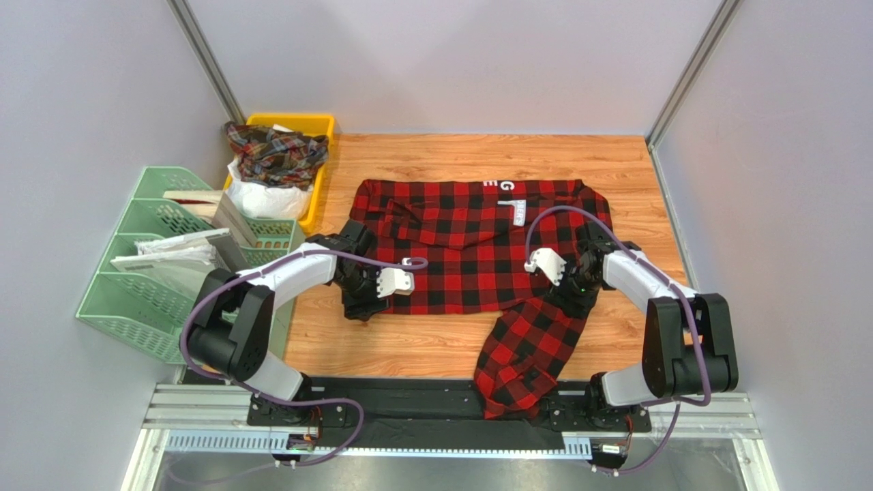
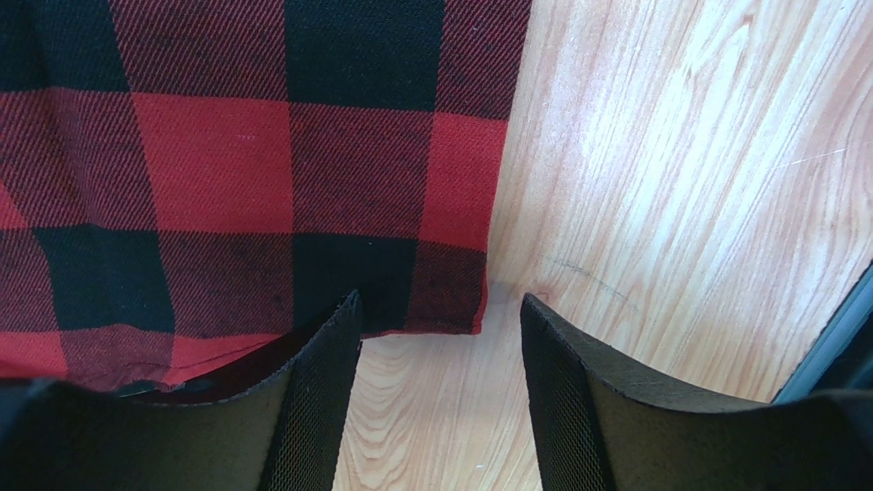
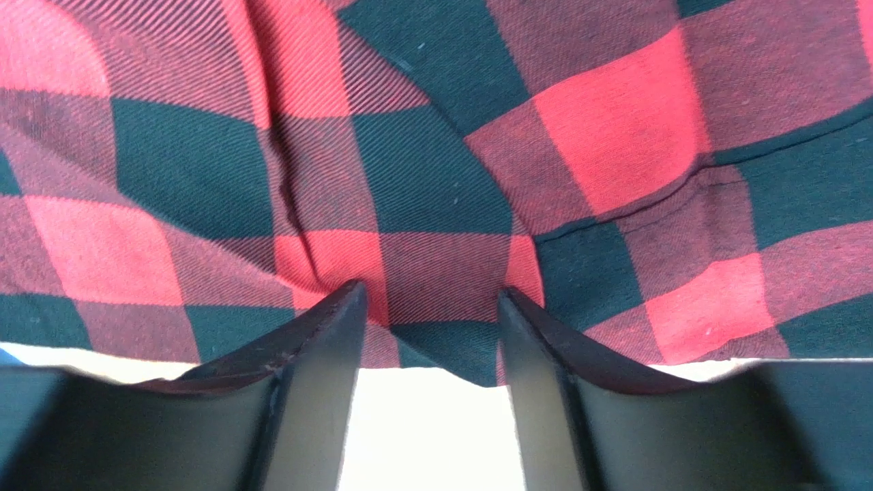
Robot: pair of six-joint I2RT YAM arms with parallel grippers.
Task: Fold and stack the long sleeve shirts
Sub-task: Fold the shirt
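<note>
Your left gripper [image 2: 441, 302] is sitting half-open at the red-and-black shirt [image 1: 461, 240] corner, 1 finger over the hem, gripping nothing. Your right gripper [image 3: 431, 297] is half-open too, tips pressing into the cloth. The shirt is lying spread on the table [image 1: 430, 348].

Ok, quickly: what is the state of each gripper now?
Left gripper: open, at a corner of the red-and-black shirt, holding nothing.
Right gripper: open, shirt fabric between its tips, apparently not clamped.
</note>
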